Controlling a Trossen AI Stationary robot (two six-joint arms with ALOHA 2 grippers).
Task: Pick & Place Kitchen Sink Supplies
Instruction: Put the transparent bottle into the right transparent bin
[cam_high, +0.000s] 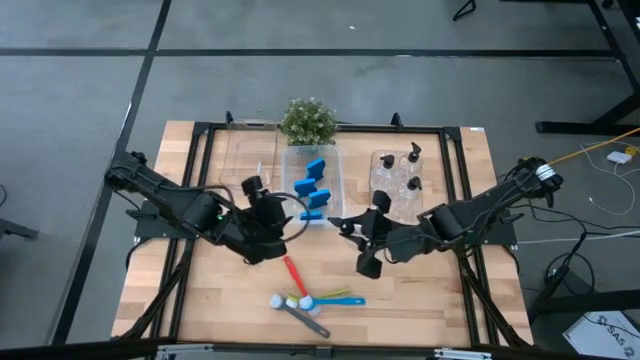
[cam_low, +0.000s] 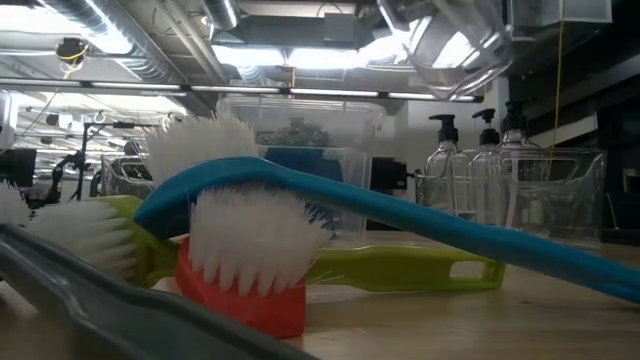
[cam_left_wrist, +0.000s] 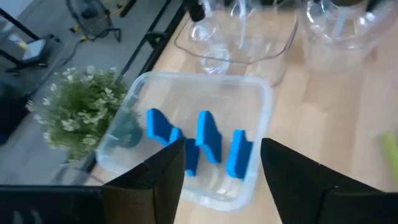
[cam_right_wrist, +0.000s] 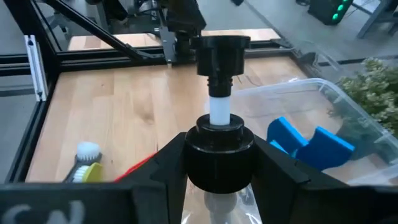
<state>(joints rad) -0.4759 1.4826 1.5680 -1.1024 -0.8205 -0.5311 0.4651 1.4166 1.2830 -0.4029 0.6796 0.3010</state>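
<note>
Several blue sponges (cam_high: 312, 190) stand on edge in the middle clear bin (cam_high: 335, 160). My left gripper (cam_high: 290, 213) hovers open at that bin's near side, with nothing between its fingers (cam_left_wrist: 221, 155). My right gripper (cam_high: 352, 228) is just right of that bin, above the table, shut on a clear pump bottle (cam_right_wrist: 219, 146). Three more pump bottles (cam_high: 405, 170) stand in the right bin (cam_high: 380, 195). The red (cam_high: 292, 272), blue (cam_high: 340, 300), yellow-green (cam_high: 335, 294) and grey (cam_high: 300, 315) brushes lie crossed on the table near its front edge. My right gripper pinches the bottle's black collar (cam_right_wrist: 219, 149), just under the pump, between its two fingers. The pump head (cam_right_wrist: 222, 53) sticks out past the fingertips, toward the table's left. The clear body (cam_right_wrist: 217, 205) lies back between the fingers. The bottle is lifted clear of the table.
A third clear bin (cam_high: 250, 150) stands at the far left beside a green potted plant (cam_high: 308, 120). A black frame (cam_high: 200, 150) runs around the tabletop. Bare wood lies at the near left (cam_high: 200, 300) and near right (cam_high: 430, 300).
</note>
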